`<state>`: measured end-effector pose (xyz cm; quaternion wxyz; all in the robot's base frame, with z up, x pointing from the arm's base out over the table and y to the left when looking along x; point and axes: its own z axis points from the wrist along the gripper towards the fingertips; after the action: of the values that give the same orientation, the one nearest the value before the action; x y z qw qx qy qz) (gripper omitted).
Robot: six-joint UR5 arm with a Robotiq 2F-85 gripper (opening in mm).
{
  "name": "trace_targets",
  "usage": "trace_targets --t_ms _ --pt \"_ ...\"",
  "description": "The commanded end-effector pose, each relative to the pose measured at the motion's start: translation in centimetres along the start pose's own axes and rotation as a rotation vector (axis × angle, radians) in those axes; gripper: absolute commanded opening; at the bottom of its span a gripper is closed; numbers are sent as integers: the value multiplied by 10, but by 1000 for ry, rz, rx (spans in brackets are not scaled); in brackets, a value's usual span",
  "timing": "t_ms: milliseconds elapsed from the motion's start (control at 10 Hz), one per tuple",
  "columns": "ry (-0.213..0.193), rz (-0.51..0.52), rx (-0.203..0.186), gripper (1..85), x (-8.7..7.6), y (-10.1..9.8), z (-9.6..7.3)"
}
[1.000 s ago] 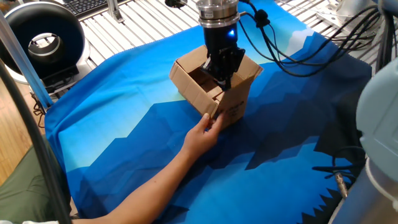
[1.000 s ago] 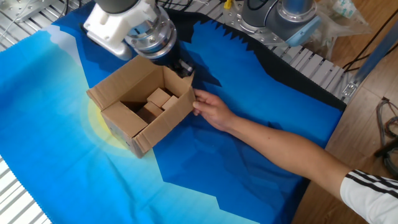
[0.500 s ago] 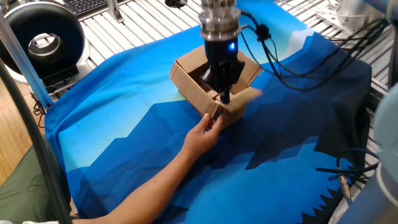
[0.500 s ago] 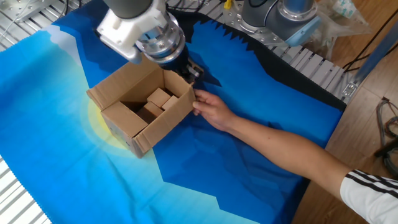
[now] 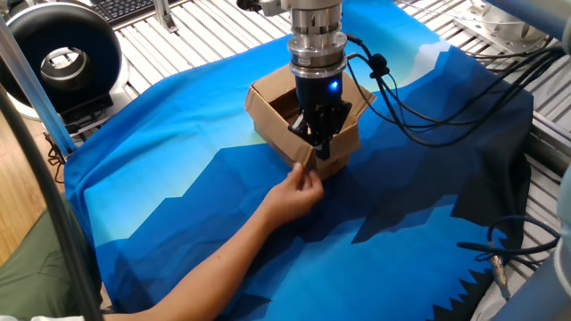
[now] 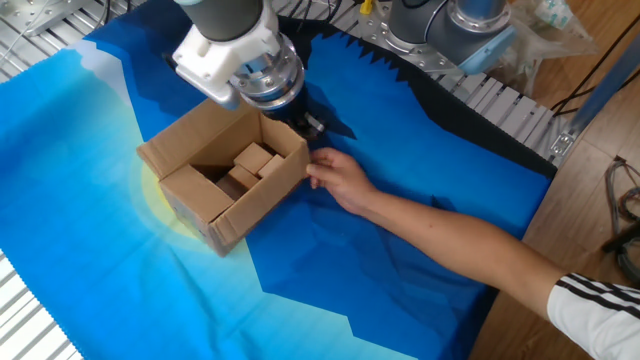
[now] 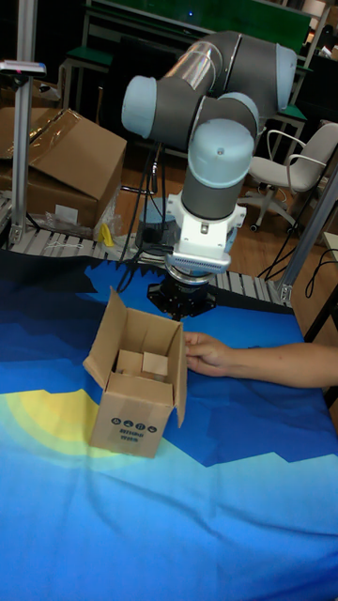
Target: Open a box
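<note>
The hand [image 5: 321, 143] now sits lower and further toward the person's hand [image 5: 299, 192] than a second ago, down at the box's [image 6: 225, 175] near corner instead of higher above it. The flap [image 5: 343, 134] under it, earlier spread outward, is now pushed down against the box's side.

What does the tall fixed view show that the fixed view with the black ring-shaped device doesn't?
Only the tall view shows the printed side of the box, a larger cardboard carton behind the table and an office chair. Only the other view shows the black ring-shaped device and a keyboard. Both show the gripper at the open box's edge and a person's hand steadying it.
</note>
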<state>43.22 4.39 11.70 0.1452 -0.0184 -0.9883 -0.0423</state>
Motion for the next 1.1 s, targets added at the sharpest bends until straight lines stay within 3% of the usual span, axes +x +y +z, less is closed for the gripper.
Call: trace_targets --t_ms 0,600,800,900,1000 --pt "3 17 6 13 3 11 -12" --pt "64 26 6 13 17 18 -59" --pt "58 -23 32 13 -1 -2 -61" --pt "32 -58 69 13 -20 -18 -59" --pt "2 -63 78 13 -39 -24 -55"
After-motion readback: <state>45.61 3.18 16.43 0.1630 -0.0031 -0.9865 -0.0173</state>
